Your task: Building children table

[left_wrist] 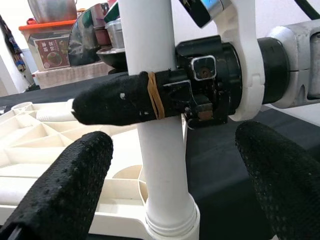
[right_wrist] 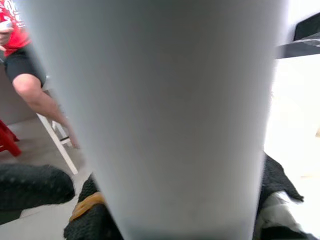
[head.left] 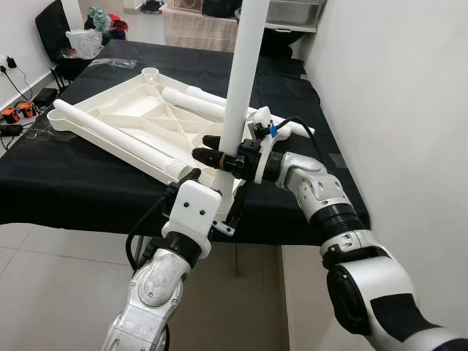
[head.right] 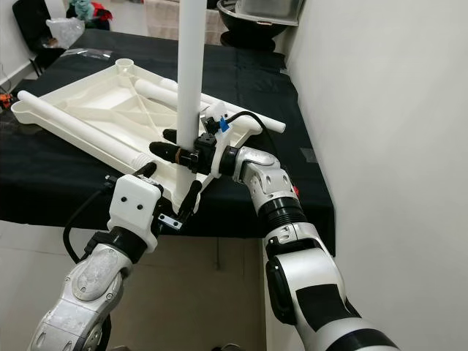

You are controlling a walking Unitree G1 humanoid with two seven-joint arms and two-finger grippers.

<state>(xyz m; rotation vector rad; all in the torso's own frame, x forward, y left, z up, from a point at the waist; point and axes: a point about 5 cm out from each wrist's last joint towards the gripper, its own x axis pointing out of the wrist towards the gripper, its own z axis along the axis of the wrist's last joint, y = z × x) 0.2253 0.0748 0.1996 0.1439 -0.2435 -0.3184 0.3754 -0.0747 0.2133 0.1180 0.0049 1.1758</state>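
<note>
Right now my right claw [head.left: 212,150] reaches in level from the side, clenched around the white leg [head.left: 240,80], which stands upright in the near corner of the upturned white tabletop [head.left: 124,117] on the black-draped table [head.left: 66,183]. My left claw [head.left: 216,201] rises just below that corner, fingers [left_wrist: 60,195] released either side of the leg's base.

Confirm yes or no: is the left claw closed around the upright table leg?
No: in the left wrist view the left claw stands open, its fingers on either side of the upright leg without touching it.
</note>
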